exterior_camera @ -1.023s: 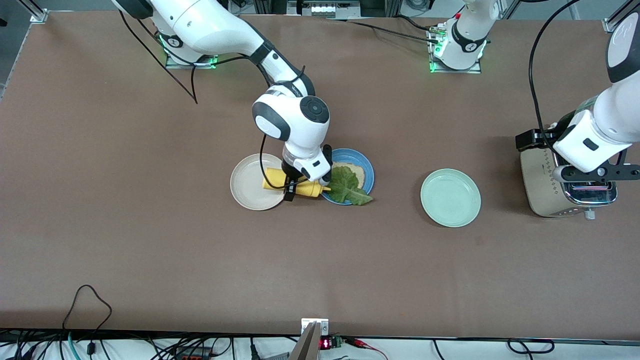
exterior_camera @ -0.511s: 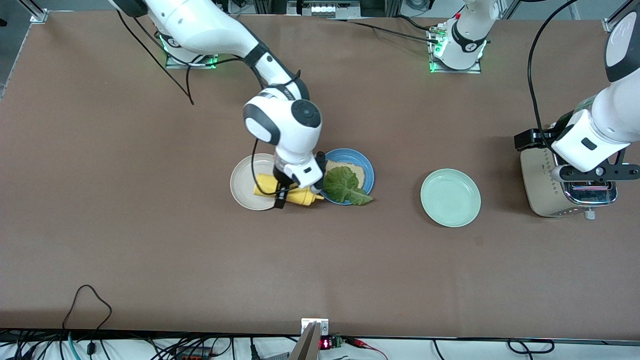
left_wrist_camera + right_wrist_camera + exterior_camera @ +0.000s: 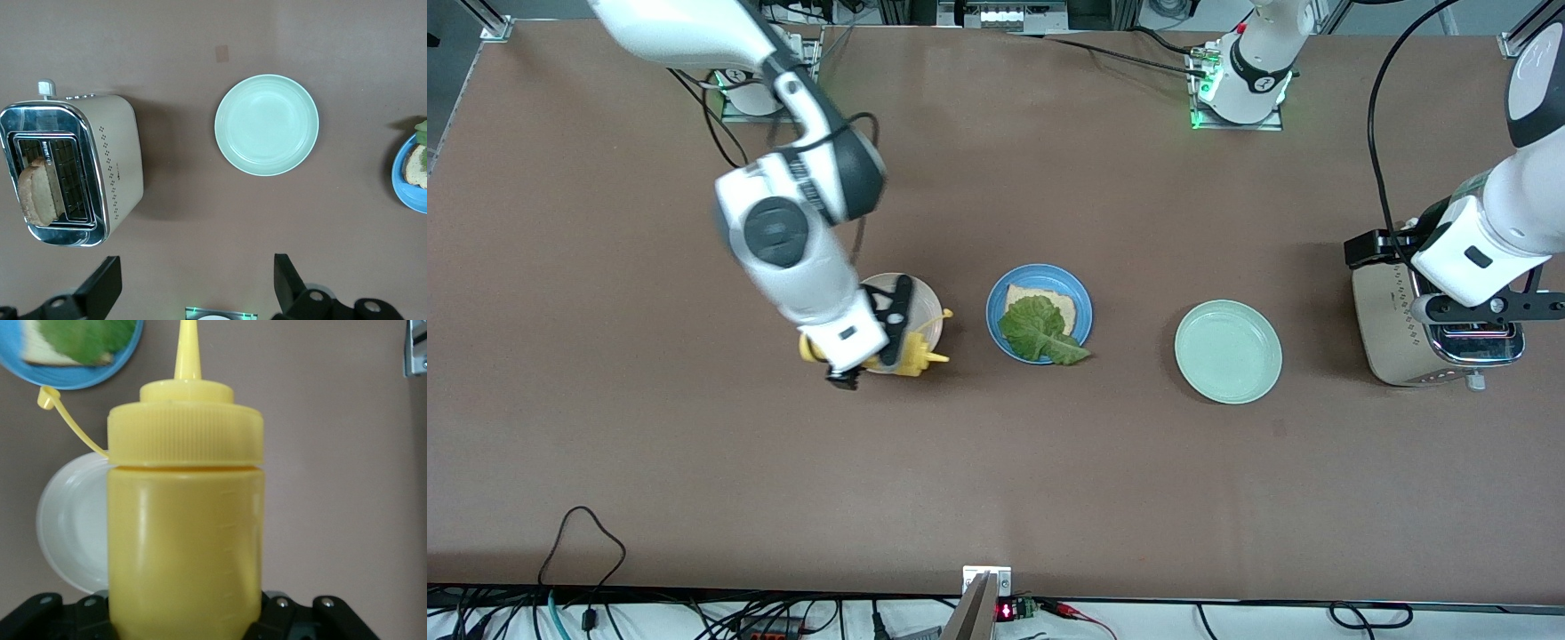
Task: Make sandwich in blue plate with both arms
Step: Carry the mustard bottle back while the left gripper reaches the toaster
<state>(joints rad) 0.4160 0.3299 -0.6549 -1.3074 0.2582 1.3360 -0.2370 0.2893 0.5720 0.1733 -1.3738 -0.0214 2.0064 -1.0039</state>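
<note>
My right end effector (image 3: pixel 889 333), left of centre in the front view, is clamped on a yellow squeeze bottle (image 3: pixel 911 354), lying sideways over the beige-white plate (image 3: pixel 927 307). In the right wrist view the bottle (image 3: pixel 185 513) fills the frame, its nozzle pointing at the frame's top and its tethered cap hanging loose, so the spout is uncapped. I judge my step is setting the bottle down: I should keep it on its side, lower it onto the bare tabletop (image 3: pixel 694 427) and let go only once it lies steady.

Just beside that plate, at frame centre, sits the blue plate (image 3: pixel 1080 311) with one bread slice (image 3: pixel 1065 305) and the lettuce leaf (image 3: pixel 1036 329) on top; the leaf's tip hangs over the rim. The sandwich lacks its second slice.

Further right lies the empty mint-green plate (image 3: pixel 1228 351). At the right edge my left end effector (image 3: pixel 1489 307) hovers over the toaster (image 3: pixel 1387 333), fingers (image 3: pixel 100 287) spread wide and holding nothing. A bread slice (image 3: pixel 37 193) stands in the toaster slot
</note>
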